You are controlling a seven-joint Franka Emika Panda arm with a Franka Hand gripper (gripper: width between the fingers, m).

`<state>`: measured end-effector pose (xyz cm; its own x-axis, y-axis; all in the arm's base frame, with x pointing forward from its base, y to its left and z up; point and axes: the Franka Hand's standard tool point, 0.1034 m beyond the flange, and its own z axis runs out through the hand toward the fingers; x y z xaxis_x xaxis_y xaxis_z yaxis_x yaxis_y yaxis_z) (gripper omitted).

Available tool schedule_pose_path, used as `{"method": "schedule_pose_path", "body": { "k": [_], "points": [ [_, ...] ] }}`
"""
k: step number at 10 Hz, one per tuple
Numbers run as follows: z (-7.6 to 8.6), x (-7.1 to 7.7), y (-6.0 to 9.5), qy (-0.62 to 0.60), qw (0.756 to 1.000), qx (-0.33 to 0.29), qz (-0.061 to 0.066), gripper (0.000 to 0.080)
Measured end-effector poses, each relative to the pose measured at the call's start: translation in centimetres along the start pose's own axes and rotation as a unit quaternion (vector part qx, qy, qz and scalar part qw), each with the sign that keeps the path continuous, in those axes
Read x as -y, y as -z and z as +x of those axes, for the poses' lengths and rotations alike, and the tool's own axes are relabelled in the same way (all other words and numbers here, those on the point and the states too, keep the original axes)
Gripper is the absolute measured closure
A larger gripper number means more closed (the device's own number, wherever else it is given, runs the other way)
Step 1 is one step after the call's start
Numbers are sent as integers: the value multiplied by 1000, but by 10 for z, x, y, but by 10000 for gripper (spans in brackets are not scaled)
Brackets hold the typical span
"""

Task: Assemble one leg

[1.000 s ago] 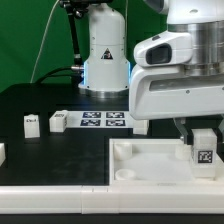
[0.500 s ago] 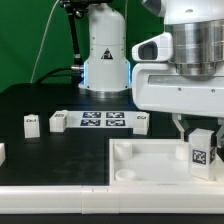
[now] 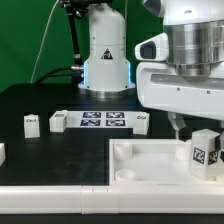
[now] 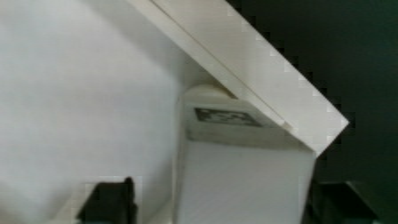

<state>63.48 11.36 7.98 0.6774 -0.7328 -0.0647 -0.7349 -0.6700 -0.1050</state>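
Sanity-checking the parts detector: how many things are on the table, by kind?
legs: 4
white tray: 1
marker board: 1
Total: 6
Not counted: white piece cut off at the exterior view's left edge.

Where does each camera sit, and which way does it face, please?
Exterior view: off the arm, by the table's edge, facing the robot's base across the black table; arm and end effector show at the exterior view's right.
Wrist view: on the wrist, looking past its fingers at the leg.
Shared: the leg and the white tray.
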Motion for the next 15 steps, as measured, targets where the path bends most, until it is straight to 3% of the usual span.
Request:
{"method": "schedule_pose_path", "body": {
  "k": [1,2,4,7,8,11,12,14,15],
  "points": [
    [-1,2,0,11,1000,0,0,203],
    [-1,2,1,85,996,0,-2,166],
    [-3,5,2,215,977,-2,-10,152],
    [-3,8,1,398,917,-12,-30,150],
    [-5,9,1,427,903,-14,-31,150],
    [1,3,-1,553,832,-13,-35,150],
    [1,3,-1,555,831,-13,-35,150],
    [1,3,-1,555,831,-13,-35,395],
    [0,3,-1,545,838,-13,-34,395]
  ]
}}
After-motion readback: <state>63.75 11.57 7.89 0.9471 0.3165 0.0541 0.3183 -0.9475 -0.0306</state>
